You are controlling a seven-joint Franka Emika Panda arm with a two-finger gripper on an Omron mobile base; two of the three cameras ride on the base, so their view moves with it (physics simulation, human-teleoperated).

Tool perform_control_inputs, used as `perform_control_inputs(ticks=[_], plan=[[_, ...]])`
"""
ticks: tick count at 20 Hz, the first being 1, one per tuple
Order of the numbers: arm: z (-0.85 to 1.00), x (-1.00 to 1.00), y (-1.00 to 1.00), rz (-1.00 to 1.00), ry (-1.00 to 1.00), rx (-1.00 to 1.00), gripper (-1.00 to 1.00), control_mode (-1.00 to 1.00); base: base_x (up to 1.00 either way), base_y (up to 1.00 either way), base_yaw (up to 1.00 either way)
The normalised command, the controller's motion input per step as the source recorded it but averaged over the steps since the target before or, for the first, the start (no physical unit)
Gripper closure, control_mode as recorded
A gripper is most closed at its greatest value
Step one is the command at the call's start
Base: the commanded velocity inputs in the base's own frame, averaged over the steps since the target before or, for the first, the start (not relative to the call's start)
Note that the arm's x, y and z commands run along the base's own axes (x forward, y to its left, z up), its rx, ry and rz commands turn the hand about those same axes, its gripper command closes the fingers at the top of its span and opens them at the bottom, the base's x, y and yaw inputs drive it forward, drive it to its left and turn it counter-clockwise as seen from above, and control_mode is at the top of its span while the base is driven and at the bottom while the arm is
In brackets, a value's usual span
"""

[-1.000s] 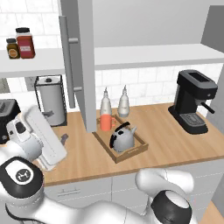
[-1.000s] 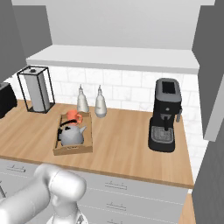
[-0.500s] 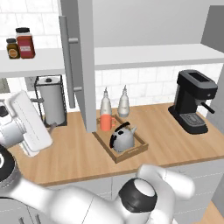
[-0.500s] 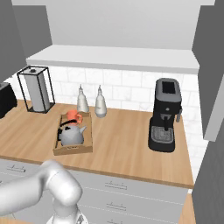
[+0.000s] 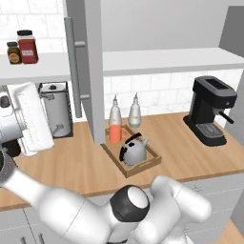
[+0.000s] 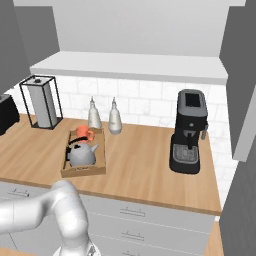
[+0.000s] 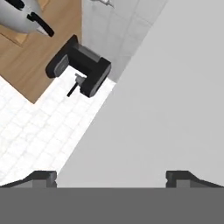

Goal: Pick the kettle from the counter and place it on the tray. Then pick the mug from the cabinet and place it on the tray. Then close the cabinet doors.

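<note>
The silver-grey kettle (image 5: 133,149) (image 6: 81,155) and the orange-red mug (image 5: 116,133) (image 6: 83,134) both sit in the brown wooden tray (image 5: 148,164) (image 6: 85,171) on the counter (image 5: 81,162). Above it, one cabinet door (image 5: 93,71) stands open, edge-on, its bar handle (image 5: 71,66) facing left. Another door (image 6: 245,85) hangs open at the right. My arm's white hand (image 5: 29,119) hovers at the far left, below the cabinet's shelf (image 5: 43,66). In the hand view my gripper (image 7: 111,179) is open and empty, facing a flat light-grey surface, with the kettle (image 7: 22,17) at the top left corner.
Two slim bottles (image 5: 125,110) stand behind the tray. A black coffee machine (image 5: 212,110) (image 6: 189,132) (image 7: 83,68) is at the right, a metal canister in a wire stand (image 5: 56,110) (image 6: 42,102) at the left. Two jars (image 5: 21,47) sit on the shelf.
The arm has swung left and upward, lifting the hand from just above the counter toward the shelf. Kettle, mug and tray have not moved.
</note>
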Motion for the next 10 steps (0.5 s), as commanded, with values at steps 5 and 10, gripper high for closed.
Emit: perform_control_inputs(ticks=[5,10], plan=[[0.10,-0.22,-0.81,0.00,-0.15,0.00,-1.00,-1.00,0.00,0.00,0.00],[0.02,-0.25,-0.94,0.01,-0.13,0.02,-1.00,-1.00,0.00,0.00,0.00]])
